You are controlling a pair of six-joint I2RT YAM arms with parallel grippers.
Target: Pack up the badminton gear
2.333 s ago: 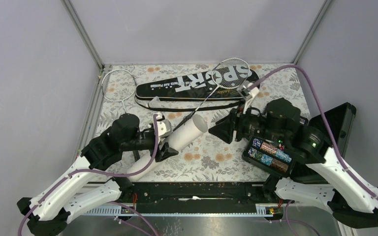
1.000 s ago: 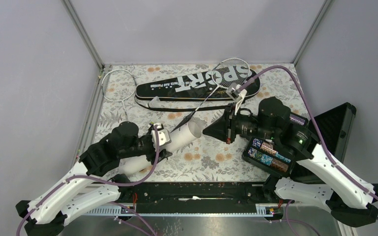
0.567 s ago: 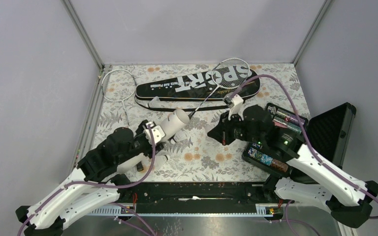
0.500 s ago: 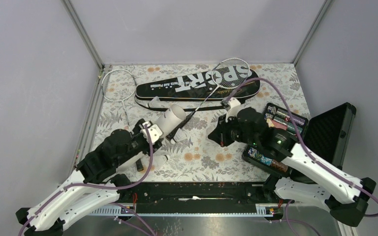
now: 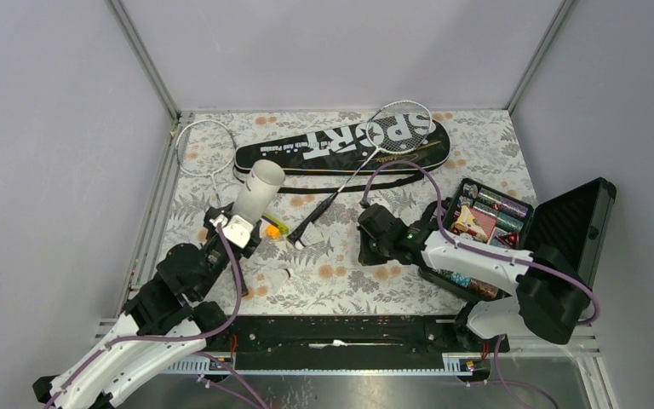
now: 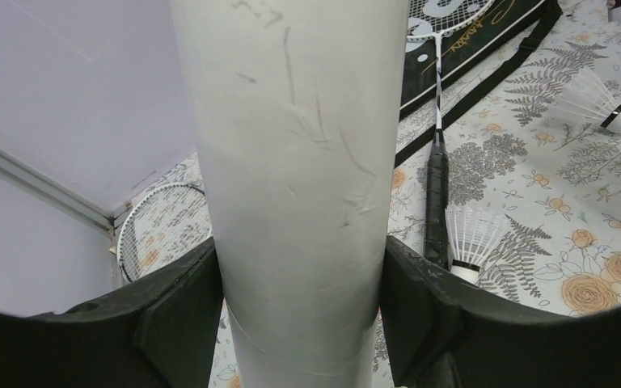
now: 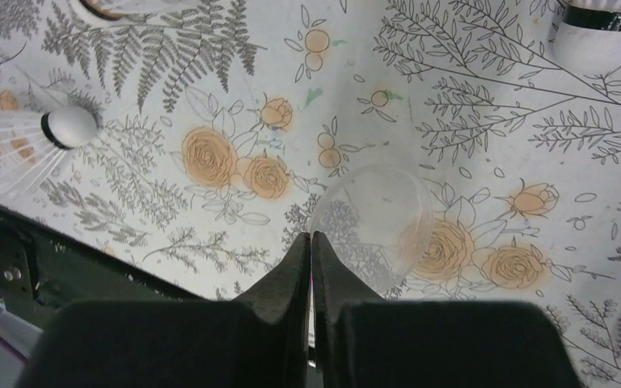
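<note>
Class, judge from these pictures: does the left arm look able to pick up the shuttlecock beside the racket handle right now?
Probably not. The left hand is shut on the white tube, so it has no free grip. The shuttlecock itself lies uncovered beside the racket handle, nothing over it.

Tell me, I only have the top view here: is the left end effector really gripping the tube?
Observer: Yes. In the left wrist view the tube is clamped in the left end effector, with a finger pressed against each side.
Operator: What is under the right end effector?
Observer: The right wrist view shows a clear round lid. The right end effector is shut, its tips at the lid's rim. I cannot tell whether they pinch it.
Operator: Any shuttlecock touching that lid?
Observer: No. One shuttlecock lies well apart, at that view's left edge.
</note>
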